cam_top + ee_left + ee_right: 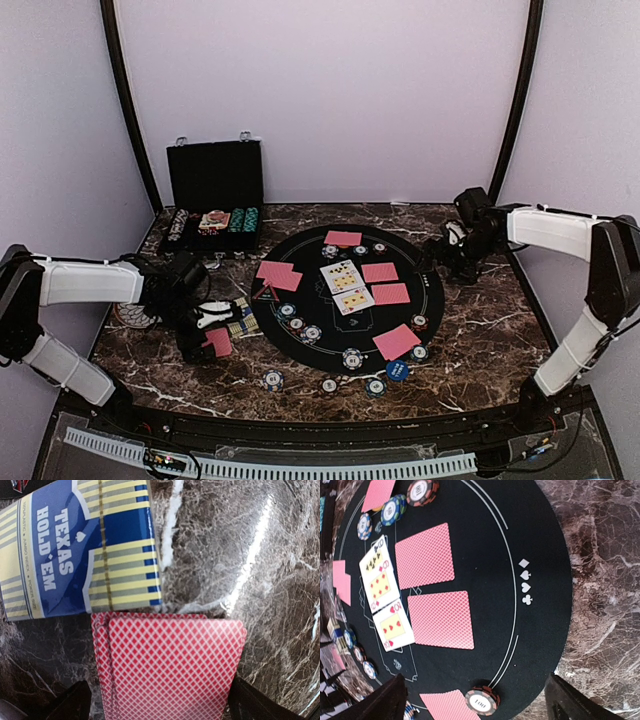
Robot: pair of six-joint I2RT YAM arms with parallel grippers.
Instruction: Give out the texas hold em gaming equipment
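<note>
The left gripper [160, 687] hangs low with its 2 fingers spread wide. A stack of red-backed cards [170, 670] lies flat between them and fills nearly the whole gap. Neither pad visibly presses on it, so I read the jaws as open and the stack as loose. These cards look light, thin, bendy and slick, likely to fan or skid on a hard top. The safest hold is probably a low squeeze across the stack's 2 long edges, not a pick at 1 card. Just beyond the fingertips, toward the left finger, a blue and cream card box [75, 550] printed Texas Hold'em lies right beside the stack's far edge. Beyond the right finger is bare, glossy marble tabletop [240, 555], which should offer little grip. The right gripper [476, 680] is also open and holds nothing, hovering over a round black mat [530, 540]. A striped poker chip [481, 700] marked 100 sits between its fingers; it looks small, stiff and denser than a card, best pinched across its rim. Farther out from those fingertips lie 2 face-down cards [442, 619], with face-up cards [382, 587] toward the left finger. From above, a blue button disc [397, 370] rests at the mat's near rim. An open black case [215, 180] stands far beyond the left fingers against plain pale walls [330, 90].
</note>
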